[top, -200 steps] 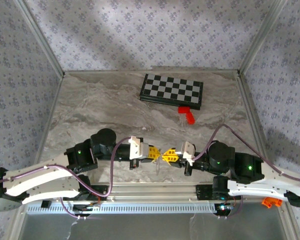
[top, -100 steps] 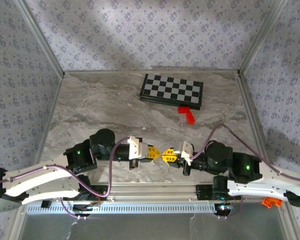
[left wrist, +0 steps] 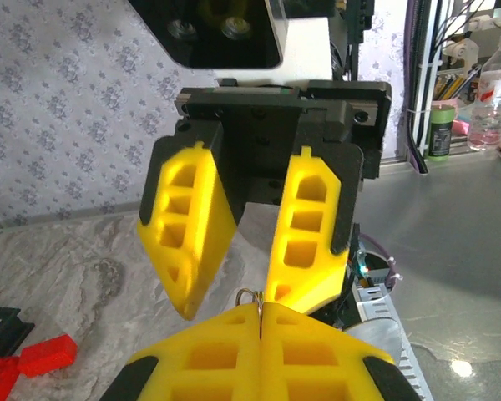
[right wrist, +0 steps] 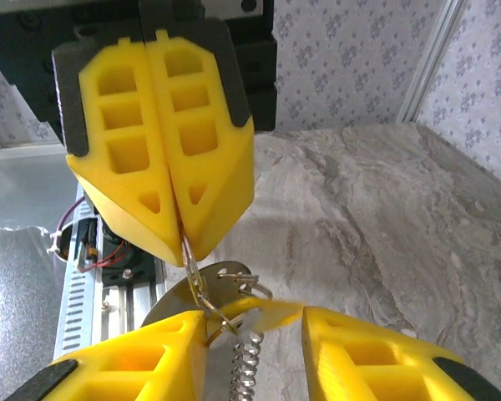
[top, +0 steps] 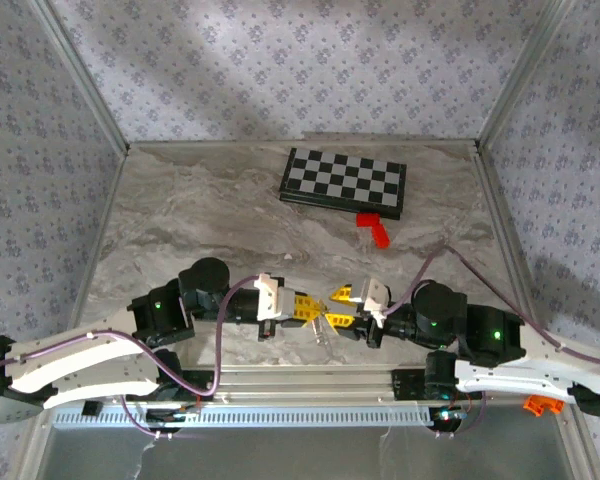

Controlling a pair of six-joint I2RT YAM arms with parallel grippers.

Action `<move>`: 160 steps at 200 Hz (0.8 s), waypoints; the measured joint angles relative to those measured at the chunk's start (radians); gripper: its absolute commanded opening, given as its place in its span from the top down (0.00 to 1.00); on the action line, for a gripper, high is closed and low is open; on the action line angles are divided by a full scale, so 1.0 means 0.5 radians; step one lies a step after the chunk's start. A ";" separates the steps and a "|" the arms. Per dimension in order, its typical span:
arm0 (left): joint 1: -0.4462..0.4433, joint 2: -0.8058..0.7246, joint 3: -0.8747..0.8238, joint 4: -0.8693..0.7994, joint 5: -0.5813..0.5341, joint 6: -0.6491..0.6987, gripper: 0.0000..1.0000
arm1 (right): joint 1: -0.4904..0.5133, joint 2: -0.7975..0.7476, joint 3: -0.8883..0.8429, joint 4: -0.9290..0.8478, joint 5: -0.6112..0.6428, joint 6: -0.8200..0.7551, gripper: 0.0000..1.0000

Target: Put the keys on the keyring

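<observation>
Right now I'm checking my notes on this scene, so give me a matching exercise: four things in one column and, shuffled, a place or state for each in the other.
Things:
1. chessboard
2. red block
3. left tool
4. right tool

Places and states:
A. open
B. lying flat on the far part of the table
C. shut on the keyring
D. just on the near side of the chessboard's right end

Pairs: 1-B; 2-D; 3-C; 4-A
</observation>
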 measured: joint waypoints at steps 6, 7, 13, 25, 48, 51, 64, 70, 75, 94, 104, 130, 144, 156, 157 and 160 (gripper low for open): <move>0.000 0.001 0.000 0.000 0.008 0.000 1.00 | 0.000 -0.012 -0.007 0.010 -0.003 -0.001 0.63; 0.000 0.002 0.000 0.000 0.010 0.000 1.00 | 0.000 -0.013 -0.008 0.011 -0.003 -0.002 0.63; 0.000 0.003 0.000 0.000 0.018 0.000 1.00 | 0.000 -0.029 -0.014 0.020 -0.014 -0.005 0.63; 0.000 0.010 0.000 0.001 0.029 0.000 1.00 | 0.000 -0.046 -0.017 0.042 -0.035 -0.008 0.63; -0.001 0.023 0.000 0.001 0.045 0.000 1.00 | 0.001 -0.032 -0.018 0.067 -0.092 -0.027 0.63; -0.001 0.024 0.000 0.001 0.047 0.000 1.00 | 0.001 -0.029 -0.018 0.069 -0.101 -0.029 0.63; -0.001 0.026 0.000 0.000 0.052 0.000 1.00 | 0.001 -0.013 -0.018 0.074 -0.124 -0.038 0.63; -0.001 0.026 0.000 0.001 0.053 0.000 1.00 | 0.001 -0.007 -0.018 0.074 -0.135 -0.043 0.64; -0.001 0.026 0.000 0.000 0.053 0.000 1.00 | 0.001 -0.002 -0.018 0.074 -0.139 -0.044 0.64; -0.001 0.026 0.001 0.000 0.053 0.000 1.00 | 0.001 0.008 -0.018 0.074 -0.146 -0.057 0.70; -0.001 0.026 0.000 0.000 0.053 0.000 1.00 | 0.001 0.008 -0.019 0.074 -0.151 -0.063 0.73; -0.001 0.027 0.001 0.000 0.053 0.000 1.00 | 0.001 0.008 -0.019 0.075 -0.155 -0.087 0.81; 0.000 0.027 0.001 0.000 0.053 -0.001 1.00 | 0.001 0.011 -0.019 0.075 -0.159 -0.090 0.82; 0.000 0.028 0.001 0.000 0.053 0.000 1.00 | 0.001 0.015 -0.019 0.075 -0.162 -0.090 0.83; 0.000 0.028 0.001 0.000 0.053 0.000 1.00 | 0.001 0.015 -0.019 0.075 -0.163 -0.090 0.83; 0.000 0.028 0.001 0.000 0.053 0.000 1.00 | 0.001 0.017 -0.019 0.075 -0.164 -0.091 0.84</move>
